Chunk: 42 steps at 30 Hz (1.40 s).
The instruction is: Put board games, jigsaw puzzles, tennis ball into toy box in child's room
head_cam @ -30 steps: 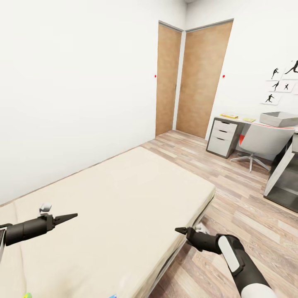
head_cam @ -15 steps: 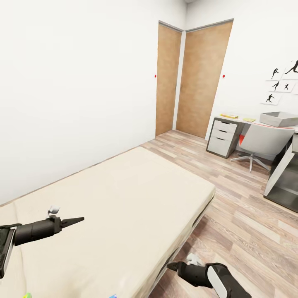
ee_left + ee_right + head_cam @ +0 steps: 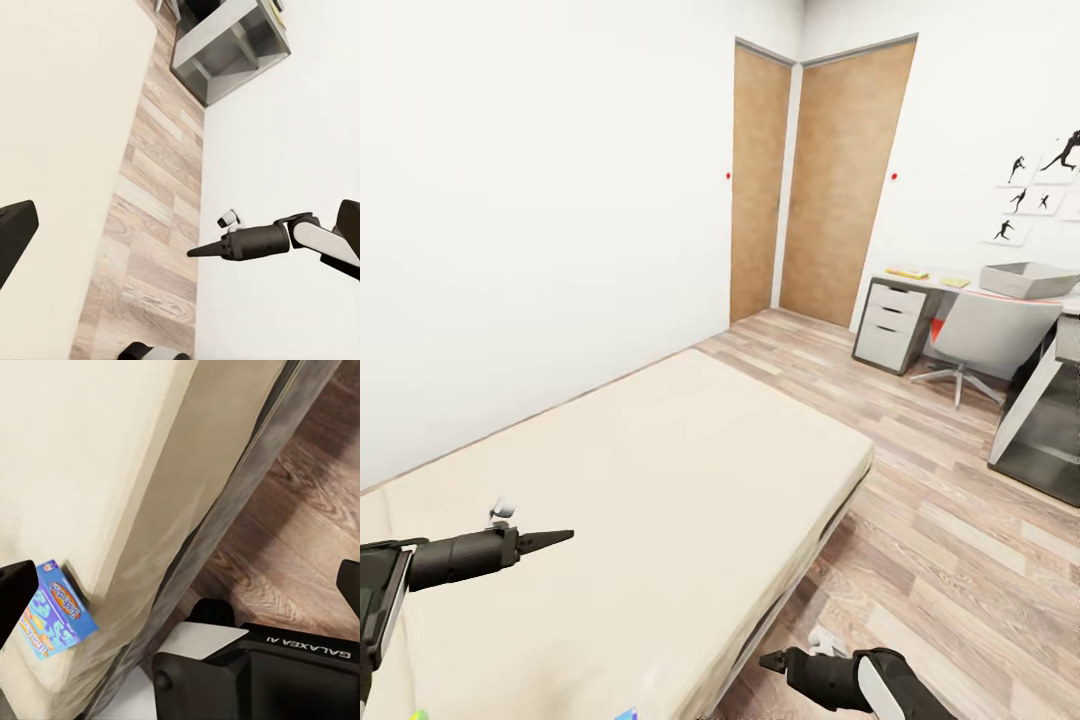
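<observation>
Lowered right gripper (image 3: 772,660) beside cream bed (image 3: 660,480)

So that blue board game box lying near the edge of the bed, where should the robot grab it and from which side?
The blue board game box lies flat on the bed, close to the mattress edge. Being thin, it is probably best pinched across its short width, fingers coming down from above onto its two long edges. The right gripper, low beside the bed frame, looks the nearer one to use.
</observation>
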{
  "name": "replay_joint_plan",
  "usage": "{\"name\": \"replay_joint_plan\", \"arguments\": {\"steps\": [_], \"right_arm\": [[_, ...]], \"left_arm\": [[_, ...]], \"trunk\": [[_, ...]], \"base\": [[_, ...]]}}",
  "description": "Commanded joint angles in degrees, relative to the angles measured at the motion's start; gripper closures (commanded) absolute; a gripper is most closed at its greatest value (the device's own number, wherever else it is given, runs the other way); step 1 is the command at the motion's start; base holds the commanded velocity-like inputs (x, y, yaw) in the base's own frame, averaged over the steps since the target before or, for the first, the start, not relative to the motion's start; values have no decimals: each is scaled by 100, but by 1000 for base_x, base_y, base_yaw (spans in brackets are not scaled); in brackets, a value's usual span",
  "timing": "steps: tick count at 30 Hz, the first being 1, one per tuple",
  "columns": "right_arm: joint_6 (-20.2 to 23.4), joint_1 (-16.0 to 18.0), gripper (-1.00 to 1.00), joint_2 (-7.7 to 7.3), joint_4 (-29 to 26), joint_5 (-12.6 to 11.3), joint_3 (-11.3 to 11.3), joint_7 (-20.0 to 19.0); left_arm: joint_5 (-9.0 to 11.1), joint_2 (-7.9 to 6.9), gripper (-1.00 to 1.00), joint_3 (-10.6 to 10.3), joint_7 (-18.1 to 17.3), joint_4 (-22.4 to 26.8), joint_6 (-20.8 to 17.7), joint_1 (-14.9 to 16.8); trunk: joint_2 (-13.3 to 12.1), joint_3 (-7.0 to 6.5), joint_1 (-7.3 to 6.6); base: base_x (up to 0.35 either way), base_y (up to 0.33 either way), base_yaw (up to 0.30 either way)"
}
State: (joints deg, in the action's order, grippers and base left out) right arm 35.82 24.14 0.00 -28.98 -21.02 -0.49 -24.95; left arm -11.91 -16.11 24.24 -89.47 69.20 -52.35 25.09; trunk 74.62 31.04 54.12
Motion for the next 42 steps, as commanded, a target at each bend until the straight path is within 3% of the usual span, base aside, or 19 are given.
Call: {"name": "replay_joint_plan", "arguments": {"steps": [1, 6, 9, 15, 19, 27, 30, 35, 42], "right_arm": [[36, 3, -100, 3, -4, -19, -5, -4], [47, 1, -100, 22, -2, -17, 3, -13], [69, 1, -100, 120, -2, -11, 61, -23], [82, 3, -100, 252, -2, -17, 584, -23], [80, 1, -100, 333, -2, -20, 798, -18], [36, 1, -100, 472, -2, -1, 902, -7], [20, 2, -100, 593, -2, 18, 911, -7], [-4, 3, -100, 766, -2, 164, 929, -3], [-197, 2, -100, 955, -2, 396, 1121, 6]], "left_arm": [[-62, 2, -100, 6, -53, 6, -62, 4], [-67, 3, -100, 2, -53, 6, -64, 4], [-74, 3, -100, 2, -53, 6, -64, 4], [-59, -4, -100, 2, -53, 6, -63, 4], [-51, -2, -100, -1, -53, 6, -64, 4], [-48, 3, -100, -4, -53, 6, -72, 4], [-48, 3, -100, -6, -53, 6, -73, 4], [-48, 3, -100, -7, -53, 6, -67, 4], [-35, -6, -100, -11, -53, 6, -65, 4]], "trunk": [[3, 15, 0], [3, 58, 0], [3, 84, 0], [3, 136, 0], [3, 170, 0], [3, 240, 0], [3, 266, 0], [3, 309, 0], [3, 370, 0]], "base": [[0, 0, -79], [0, 0, -79], [0, 0, -79], [0, 0, -79], [0, 0, -79], [0, 0, -79], [0, 0, -79], [0, 0, -80], [0, 0, -80]]}}
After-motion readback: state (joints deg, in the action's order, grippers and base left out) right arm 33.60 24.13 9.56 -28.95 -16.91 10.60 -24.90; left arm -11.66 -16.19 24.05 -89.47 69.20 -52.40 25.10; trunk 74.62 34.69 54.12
